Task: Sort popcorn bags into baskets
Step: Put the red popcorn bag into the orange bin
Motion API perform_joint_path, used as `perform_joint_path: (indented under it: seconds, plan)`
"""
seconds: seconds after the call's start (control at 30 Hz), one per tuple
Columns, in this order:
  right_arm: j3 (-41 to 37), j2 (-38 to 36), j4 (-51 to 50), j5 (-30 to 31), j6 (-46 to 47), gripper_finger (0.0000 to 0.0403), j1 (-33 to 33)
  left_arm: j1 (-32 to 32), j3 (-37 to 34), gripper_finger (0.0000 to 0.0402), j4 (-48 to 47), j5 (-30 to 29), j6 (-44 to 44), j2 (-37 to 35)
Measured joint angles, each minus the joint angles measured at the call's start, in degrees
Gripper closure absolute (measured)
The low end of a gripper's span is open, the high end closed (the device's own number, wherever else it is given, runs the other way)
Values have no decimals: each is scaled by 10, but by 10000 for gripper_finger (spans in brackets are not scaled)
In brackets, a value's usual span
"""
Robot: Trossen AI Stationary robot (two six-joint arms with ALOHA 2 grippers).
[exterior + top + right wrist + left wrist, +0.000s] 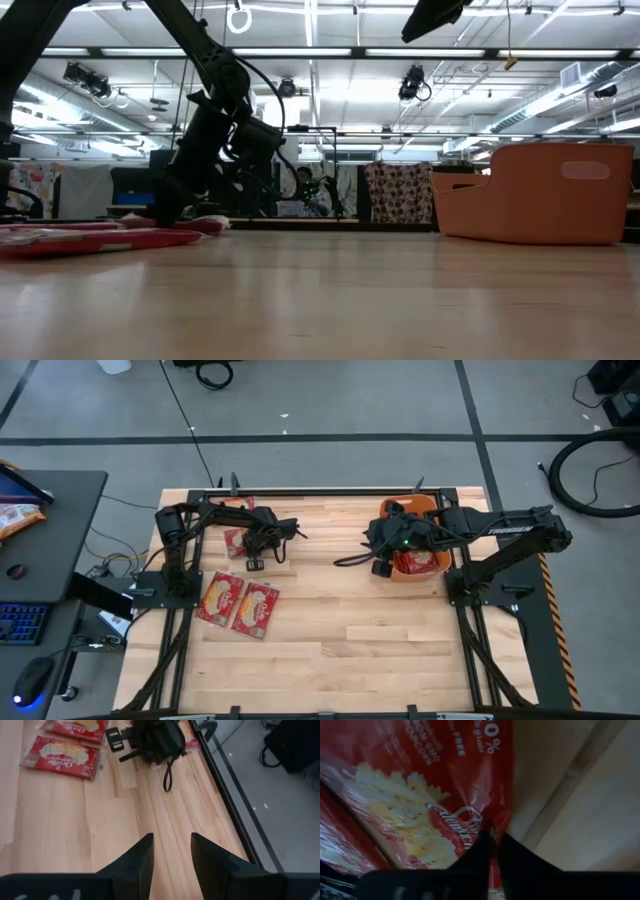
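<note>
The left gripper (262, 543) is down at the table's far-left part, its fingers (480, 852) pressed together on the edge of a popcorn bag (420, 805) lying flat beneath it. Two more bags (238, 603) lie side by side nearer the front edge, apart from that gripper. The right gripper (170, 855) hangs with fingers spread just beside the orange basket (420, 563), by the far-right rail. Bare wood lies open between the two grippers.

Popcorn bags on table: 4 visible, 2 under left arm (236, 541), 2 side by side lower left (221, 597) (256, 608). Orange basket (424, 563): 1, upper right. Robot arms: 2.
</note>
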Motion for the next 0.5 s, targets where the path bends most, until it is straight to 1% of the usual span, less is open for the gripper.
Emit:
perform_joint_path:
  seconds: [0.07, 0.23, 0.43, 0.5]
  plan:
    - [0, 0, 1, 0, -9, 269, 0, 0, 0, 392, 0, 3, 0, -2]
    - [0, 0, 0, 0, -22, 269, -6, 1, -1, 393, -6, 38, 0, -31]
    - [0, 3, 2, -4, -49, 267, -21, 1, -1, 397, -31, 113, -27, -112]
    - [0, 5, 5, -22, -64, 266, -27, -3, -1, 398, -31, 138, -35, -144]
